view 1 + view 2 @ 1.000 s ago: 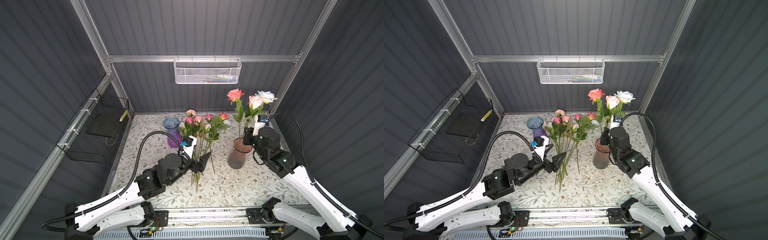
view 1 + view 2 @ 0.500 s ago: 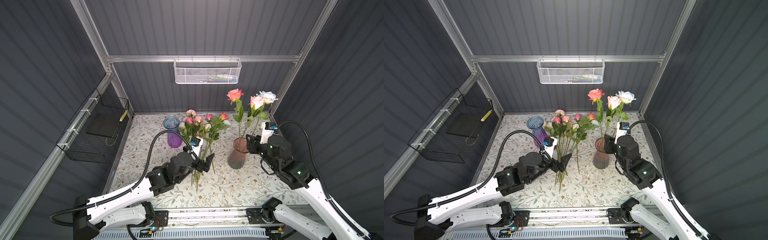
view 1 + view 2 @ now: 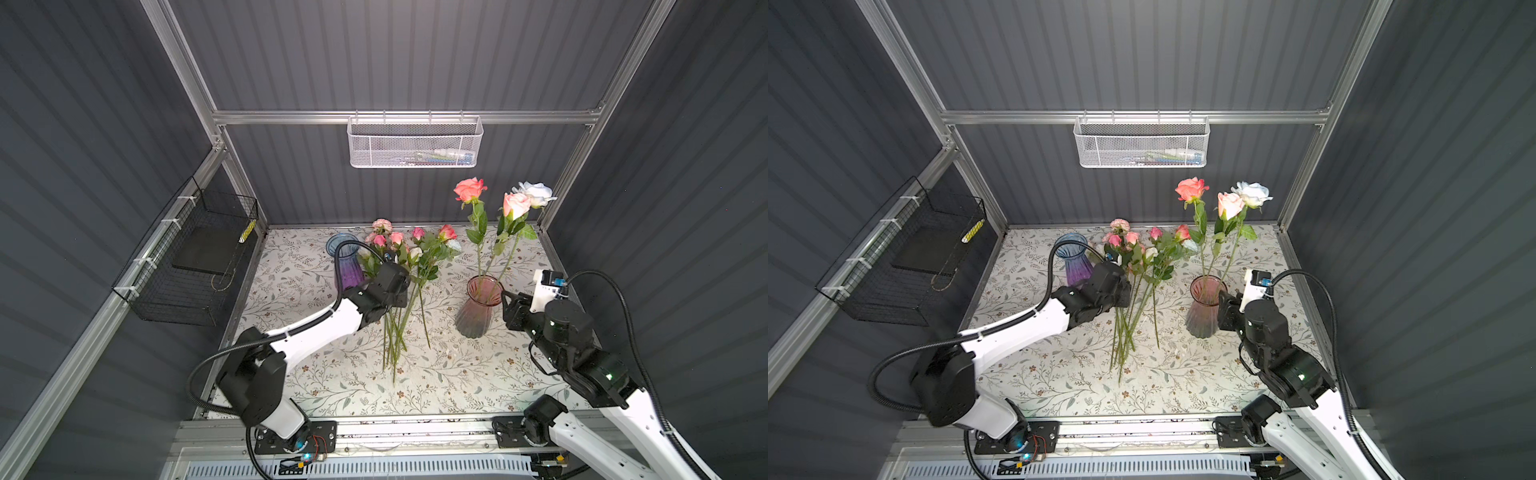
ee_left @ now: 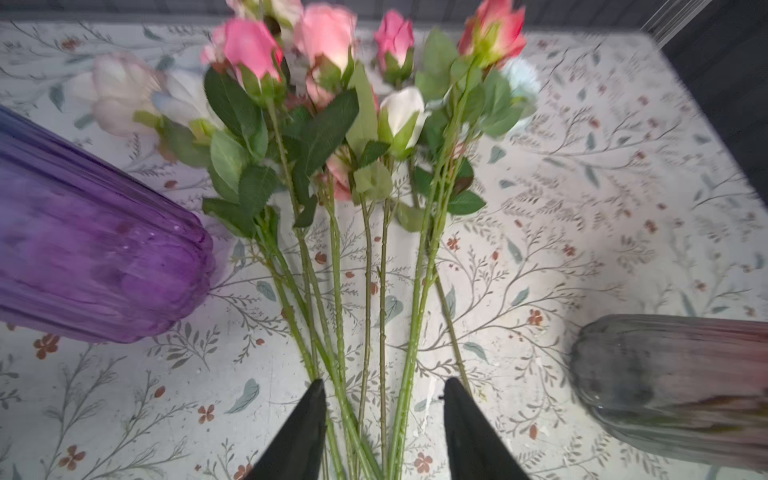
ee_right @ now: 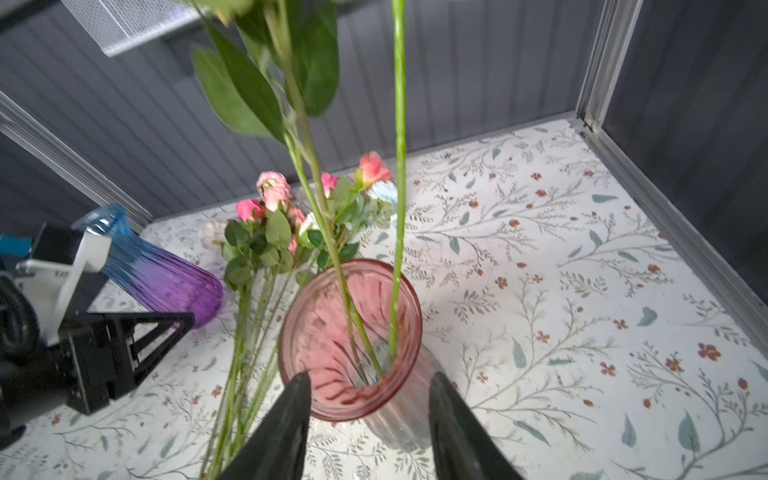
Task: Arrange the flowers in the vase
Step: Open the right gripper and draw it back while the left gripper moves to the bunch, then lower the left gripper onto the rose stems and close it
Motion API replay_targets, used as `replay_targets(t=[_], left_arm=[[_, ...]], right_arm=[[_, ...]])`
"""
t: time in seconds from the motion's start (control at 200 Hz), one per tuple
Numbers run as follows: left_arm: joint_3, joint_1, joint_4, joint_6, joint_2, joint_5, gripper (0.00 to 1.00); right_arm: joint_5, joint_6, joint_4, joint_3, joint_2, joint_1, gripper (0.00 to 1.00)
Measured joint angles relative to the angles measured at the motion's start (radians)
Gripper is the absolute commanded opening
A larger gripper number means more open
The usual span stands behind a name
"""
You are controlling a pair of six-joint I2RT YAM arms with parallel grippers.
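The pink glass vase [image 3: 478, 309] [image 3: 1203, 313] stands right of centre with three flowers upright in it: a coral rose [image 3: 469, 189], a pink rose [image 3: 516, 205] and a white one [image 3: 536, 192]. Several more flowers [image 3: 411, 249] [image 3: 1142, 253] lie bunched on the mat, blooms toward the back wall. My left gripper [image 3: 400, 296] [image 4: 384, 392] is open and above their stems [image 4: 365, 291], with nothing between its fingers yet. My right gripper [image 3: 509, 303] [image 5: 370, 384] is open, empty, just beside the vase rim [image 5: 415, 316].
A blue-and-purple glass vase [image 3: 347, 266] [image 4: 91, 257] stands just left of the lying bunch, close to my left wrist. A black wire basket [image 3: 191, 266] hangs on the left wall and a white mesh basket [image 3: 415, 141] on the back wall. Dark panel walls close in the floral mat.
My left gripper has come forward and down toward the lying stems, its jaws narrowing. My right gripper has drawn back and down from the stems in the vase to beside its rim.
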State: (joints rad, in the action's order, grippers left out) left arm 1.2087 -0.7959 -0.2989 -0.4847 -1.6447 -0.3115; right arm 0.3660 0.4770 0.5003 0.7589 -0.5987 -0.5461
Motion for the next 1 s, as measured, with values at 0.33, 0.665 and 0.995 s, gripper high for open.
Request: replay_targets(t=[0.33,0.665,0.995], left_arm=[[0.502,0.001,-0.248,0.144,-0.427,0.078,0.44],[0.685,0.001,-0.423,0.204,-0.608,0.066,0.33],[0.723,0.001,-0.486,0.212,-0.668,0.031,0.16]], right_arm=[[0.006,0.067,-0.040,-0.110,0.048,0.006,0.43],[0.005,0.081,-0.052,-0.144,0.052,0.016,0.43],[0.004,0.080,-0.066,-0.144,0.051,0.024,0.45]])
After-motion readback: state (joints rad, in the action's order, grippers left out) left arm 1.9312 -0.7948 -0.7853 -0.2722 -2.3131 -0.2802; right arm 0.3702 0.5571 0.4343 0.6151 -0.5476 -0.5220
